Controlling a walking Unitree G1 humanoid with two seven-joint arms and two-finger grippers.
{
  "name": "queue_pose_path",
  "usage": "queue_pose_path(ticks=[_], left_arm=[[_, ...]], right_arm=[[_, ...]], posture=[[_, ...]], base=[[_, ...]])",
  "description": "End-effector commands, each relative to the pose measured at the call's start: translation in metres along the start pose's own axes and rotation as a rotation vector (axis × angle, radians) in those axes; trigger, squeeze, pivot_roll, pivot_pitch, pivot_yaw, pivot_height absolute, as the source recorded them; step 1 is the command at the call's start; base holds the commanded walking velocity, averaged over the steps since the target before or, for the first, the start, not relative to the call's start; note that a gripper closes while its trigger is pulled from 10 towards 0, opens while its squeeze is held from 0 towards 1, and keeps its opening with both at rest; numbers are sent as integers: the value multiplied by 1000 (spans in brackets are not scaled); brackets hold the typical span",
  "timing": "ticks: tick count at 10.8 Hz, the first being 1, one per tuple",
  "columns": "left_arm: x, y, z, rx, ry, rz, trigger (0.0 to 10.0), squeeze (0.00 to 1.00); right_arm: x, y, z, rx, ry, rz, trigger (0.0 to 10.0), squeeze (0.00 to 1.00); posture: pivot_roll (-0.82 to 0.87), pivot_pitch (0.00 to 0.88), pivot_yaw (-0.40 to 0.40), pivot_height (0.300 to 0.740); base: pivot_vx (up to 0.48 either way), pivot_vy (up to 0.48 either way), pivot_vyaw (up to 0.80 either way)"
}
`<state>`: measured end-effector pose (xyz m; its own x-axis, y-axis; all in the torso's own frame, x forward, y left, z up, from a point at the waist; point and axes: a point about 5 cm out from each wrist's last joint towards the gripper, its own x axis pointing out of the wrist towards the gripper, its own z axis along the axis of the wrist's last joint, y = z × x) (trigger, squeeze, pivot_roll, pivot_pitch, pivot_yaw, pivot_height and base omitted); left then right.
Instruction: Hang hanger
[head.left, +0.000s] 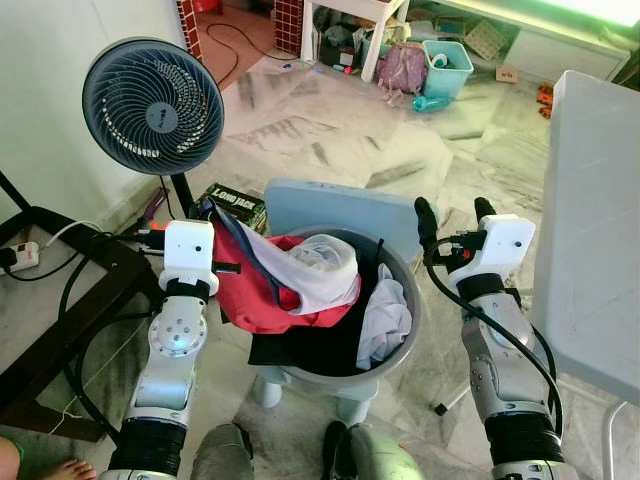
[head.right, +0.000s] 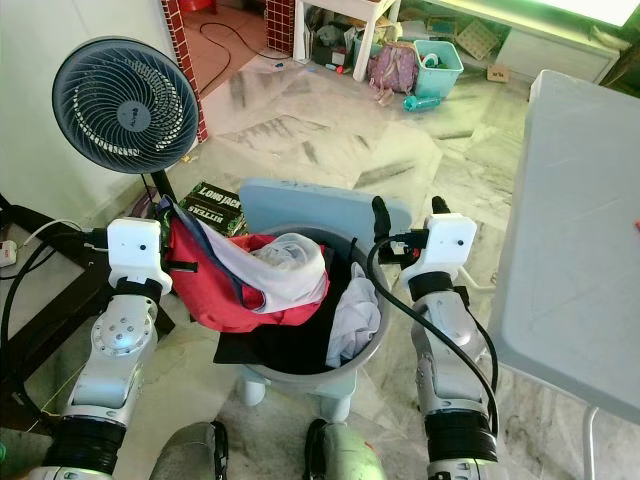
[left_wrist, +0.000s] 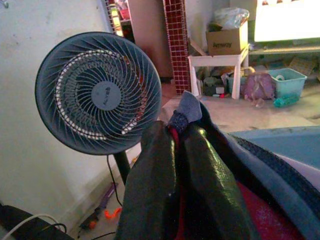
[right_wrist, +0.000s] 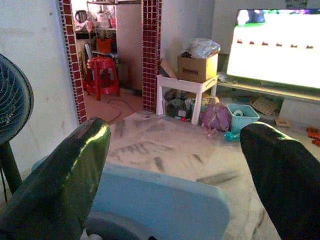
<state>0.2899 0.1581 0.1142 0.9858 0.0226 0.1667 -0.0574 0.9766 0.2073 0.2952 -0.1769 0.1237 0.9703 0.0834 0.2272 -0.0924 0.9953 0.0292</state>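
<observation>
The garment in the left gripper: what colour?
Red garment with navy trim, clearest in the left eye view.

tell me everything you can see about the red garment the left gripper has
The red garment looks like soft cloth, with a dark blue band and a white edge along its top. It is crumpled and draped over the near left rim of the grey laundry basket, partly lying on the white clothes inside. The left gripper is shut on its upper corner, a bit of dark fabric poking out past the fingertips.

Home living area: marble floor, pedestal fan, laundry basket, toy clutter.
</observation>
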Motion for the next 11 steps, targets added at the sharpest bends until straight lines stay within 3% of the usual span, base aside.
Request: queue_pose_path(ticks=[1, 11], left_arm=[[-1, -1, 0, 2, -1, -1, 10000, 0], [-2, -5, -1, -2, 5, -21, 10000, 0]], right_arm=[[-2, -3, -2, -9, 11, -3, 10000, 0], [-9, -5, -5, -17, 30, -12, 10000, 0]], posture=[[7, 119, -46, 740], [-5, 130, -39, 740]], base=[[0, 0, 0], [-194, -242, 0]])
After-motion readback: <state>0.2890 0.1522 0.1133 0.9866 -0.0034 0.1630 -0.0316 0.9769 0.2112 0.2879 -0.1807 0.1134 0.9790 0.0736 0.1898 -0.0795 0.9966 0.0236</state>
